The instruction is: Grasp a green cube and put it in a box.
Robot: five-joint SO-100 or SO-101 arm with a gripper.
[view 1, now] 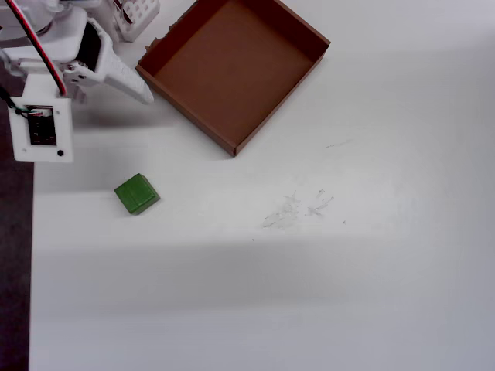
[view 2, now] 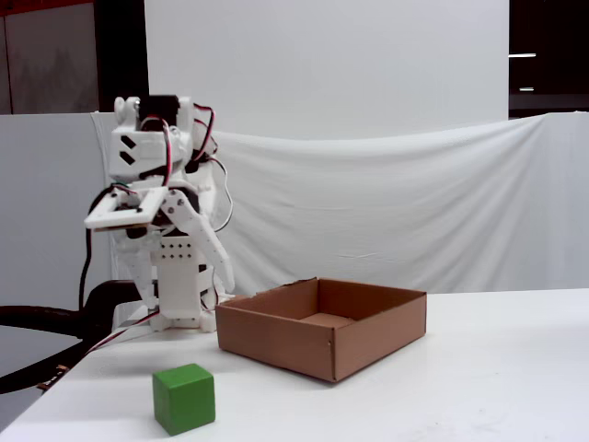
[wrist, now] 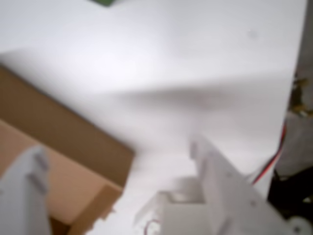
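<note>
The green cube (view 1: pixel 137 193) sits on the white table, near its left edge in the overhead view and at the front in the fixed view (view 2: pixel 184 398). Only a green sliver (wrist: pixel 102 2) of it shows at the top edge of the wrist view. The brown cardboard box (view 1: pixel 305 39) lies empty at the back, to the right of the arm, and also shows in the fixed view (view 2: pixel 276 345) and the wrist view (wrist: pixel 58 127). My gripper (view 1: pixel 141 93) hangs above the table beside the box's left corner, well behind the cube. Its jaws stand apart and empty in the wrist view (wrist: pixel 117 149).
A small white perforated block (view 1: pixel 136 11) stands by the arm's base at the back left. The table's left edge (view 1: pixel 31 255) drops to a dark floor. A white cloth (view 2: pixel 414 203) hangs behind the table. Red wires (wrist: pixel 274 156) run along the arm.
</note>
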